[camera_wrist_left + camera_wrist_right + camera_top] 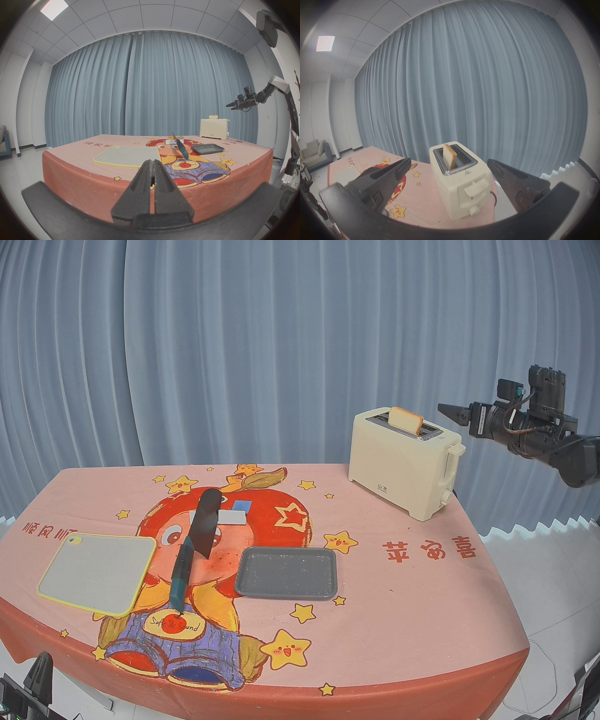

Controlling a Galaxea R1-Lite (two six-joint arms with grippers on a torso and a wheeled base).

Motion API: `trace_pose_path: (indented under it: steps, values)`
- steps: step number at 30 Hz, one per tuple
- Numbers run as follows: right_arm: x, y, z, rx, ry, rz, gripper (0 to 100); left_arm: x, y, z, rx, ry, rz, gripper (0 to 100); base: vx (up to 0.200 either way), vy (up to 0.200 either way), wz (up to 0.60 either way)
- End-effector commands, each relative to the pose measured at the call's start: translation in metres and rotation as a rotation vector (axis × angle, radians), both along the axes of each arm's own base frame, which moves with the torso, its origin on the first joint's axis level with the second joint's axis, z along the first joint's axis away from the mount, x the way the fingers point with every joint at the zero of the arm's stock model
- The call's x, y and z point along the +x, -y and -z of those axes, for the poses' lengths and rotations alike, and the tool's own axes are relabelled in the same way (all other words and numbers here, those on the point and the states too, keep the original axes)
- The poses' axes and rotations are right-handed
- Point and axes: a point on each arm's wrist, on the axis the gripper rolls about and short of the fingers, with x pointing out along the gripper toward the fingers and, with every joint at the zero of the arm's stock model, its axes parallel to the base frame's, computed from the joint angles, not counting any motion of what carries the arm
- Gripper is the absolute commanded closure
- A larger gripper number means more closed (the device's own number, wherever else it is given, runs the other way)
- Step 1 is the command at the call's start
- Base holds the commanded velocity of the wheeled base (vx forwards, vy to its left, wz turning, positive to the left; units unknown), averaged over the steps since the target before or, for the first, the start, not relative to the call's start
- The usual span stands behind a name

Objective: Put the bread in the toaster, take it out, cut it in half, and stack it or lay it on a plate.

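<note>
Right pincer (450, 410) spread wide, aloft right of toaster (400, 465) at far right of counter (400, 590). Left pincer (153, 162) pressed together, low off near-left edge. Bread (405, 420) upright in toaster slot, top poking out. Small dark print (382, 488) on toaster's side.
</note>
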Motion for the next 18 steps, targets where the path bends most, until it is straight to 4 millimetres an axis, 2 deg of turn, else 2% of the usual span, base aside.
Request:
trace_pose_path:
  steps: [1, 11, 18]
  values:
    - [0.03, -0.007, 0.007, -0.007, -0.018, -0.016, 0, 0.001, 0.0, 0.005, -0.001, -0.018, -0.001, 100, 0.0, 0.0, 0.0]
    - [0.078, -0.016, 0.036, -0.05, -0.014, -0.066, 0, 0.001, 0.0, 0.005, -0.001, -0.018, -0.001, 100, 0.0, 0.0, 0.0]
    - [0.103, -0.015, 0.051, -0.048, -0.006, -0.06, 0, 0.001, 0.0, 0.005, -0.001, -0.018, -0.001, 100, 0.0, 0.0, 0.0]
